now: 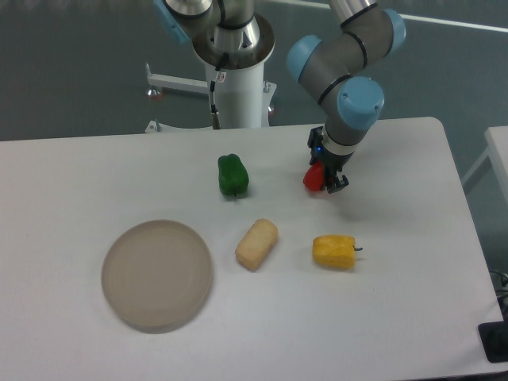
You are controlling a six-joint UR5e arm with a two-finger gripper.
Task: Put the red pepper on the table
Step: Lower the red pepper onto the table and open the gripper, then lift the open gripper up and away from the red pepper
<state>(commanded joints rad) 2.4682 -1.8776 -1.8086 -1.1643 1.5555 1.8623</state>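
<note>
A dark grey floor lies behind the large white matte worktop [397, 317] with rounded corners, and the arm's white pedestal stands at its far edge. The black two-finger end effector [324, 176] hangs from a grey arm with pale blue joint caps, pointing down over the far middle of the worktop. Its fingers pinch the small glossy red pepper [314, 178], which shows on the side of the end effector toward the green pepper; whether the red pepper touches the worktop or sits just above it cannot be told. The lumpy dark green pepper [232, 175] lies well apart from the end effector, level with it. The yellow pepper [334, 251] lies nearer the camera, almost straight below the end effector. A beige oblong bread-like piece [256, 244] and a round beige plate [157, 275] lie farther off on the green pepper's side.
</note>
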